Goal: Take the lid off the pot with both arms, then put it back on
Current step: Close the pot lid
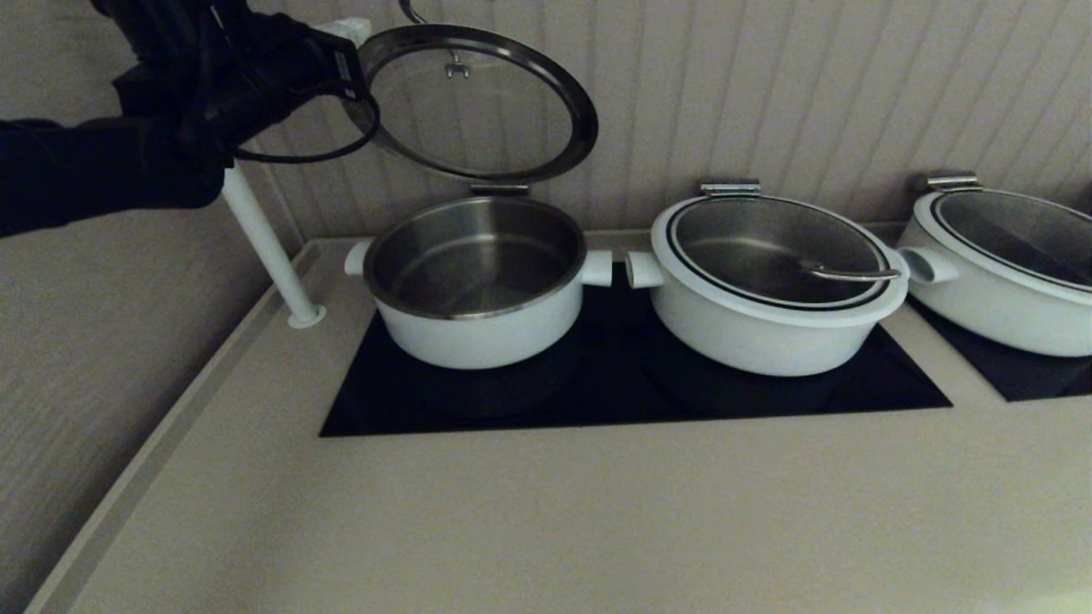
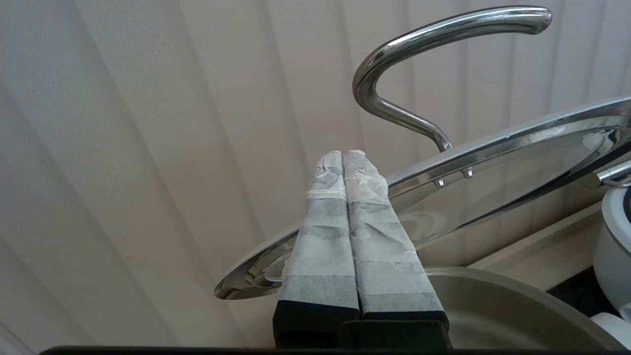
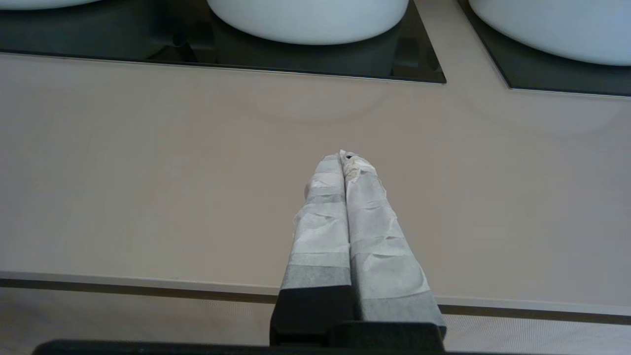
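Head view shows the lid (image 1: 478,102) tipped up on a hinge (image 1: 499,189) at the back rim of the pot (image 1: 478,286), standing near-upright in the upper middle of the frame with its glass face toward the camera. The pot sits open below it, left of centre on the dark cooktop (image 1: 631,401), steel inside bare. The left gripper (image 1: 341,38) is in the upper left, at the lid's left edge; its black arm and a looping cable hide the contact there. In the left wrist view its fingers (image 2: 320,231) are pressed together with nothing between them, lying across the lid's rim just below the steel handle (image 2: 443,34), so they probably prop or push the lid rather than pinch it. The right gripper (image 3: 345,157) is out of the head view; its own camera shows its fingers together, empty, held back well above the counter and pointing toward the bare stretch (image 3: 148,172) in front of the cooktop. The lid looks fully raised; lowering it remains.
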Controlling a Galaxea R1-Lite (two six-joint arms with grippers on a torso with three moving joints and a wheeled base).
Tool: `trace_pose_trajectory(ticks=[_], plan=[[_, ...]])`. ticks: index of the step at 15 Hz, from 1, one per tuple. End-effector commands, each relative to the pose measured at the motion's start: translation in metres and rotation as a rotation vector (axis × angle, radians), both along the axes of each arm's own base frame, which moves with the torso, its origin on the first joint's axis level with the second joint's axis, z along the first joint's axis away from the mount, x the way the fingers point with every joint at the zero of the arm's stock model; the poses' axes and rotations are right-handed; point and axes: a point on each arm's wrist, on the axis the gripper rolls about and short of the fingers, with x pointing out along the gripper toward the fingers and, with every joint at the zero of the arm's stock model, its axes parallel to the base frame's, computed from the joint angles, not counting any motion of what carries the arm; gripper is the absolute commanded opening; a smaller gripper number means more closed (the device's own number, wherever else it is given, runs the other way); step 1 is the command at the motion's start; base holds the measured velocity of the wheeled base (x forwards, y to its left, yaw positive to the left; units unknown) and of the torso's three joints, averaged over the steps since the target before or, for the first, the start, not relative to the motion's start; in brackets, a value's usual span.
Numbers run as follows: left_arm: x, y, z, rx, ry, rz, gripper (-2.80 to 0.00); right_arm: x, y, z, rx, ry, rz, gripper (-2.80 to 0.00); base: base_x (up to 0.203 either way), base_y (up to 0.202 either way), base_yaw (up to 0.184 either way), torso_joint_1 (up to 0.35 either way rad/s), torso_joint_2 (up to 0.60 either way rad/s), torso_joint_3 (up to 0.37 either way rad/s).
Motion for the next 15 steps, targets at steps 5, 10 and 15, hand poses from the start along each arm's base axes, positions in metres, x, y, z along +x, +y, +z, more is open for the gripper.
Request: trace_pose_trajectory(ticks=[5,10,15], plan=[[-0.014,0.004,0.015,0.001,-0.027,0.009,-2.80,0.000,0.000,0.000,-0.001,0.001,0.000,-2.80,0.000,0.000,0.000,0.000,0.00,0.000],[-0.021,0.006,0.018,0.003,-0.021,0.011,-2.80,0.000,0.000,0.000,-0.001,0.000,0.000,-2.80,0.000,0.000,0.000,0.000,0.00,0.000],[-0.015,0.009,0.021,-0.003,-0.053,0.015,-2.80,0.000,0.000,0.000,-0.001,-0.001,0.000,-2.80,0.000,0.000,0.000,0.000,0.00,0.000]])
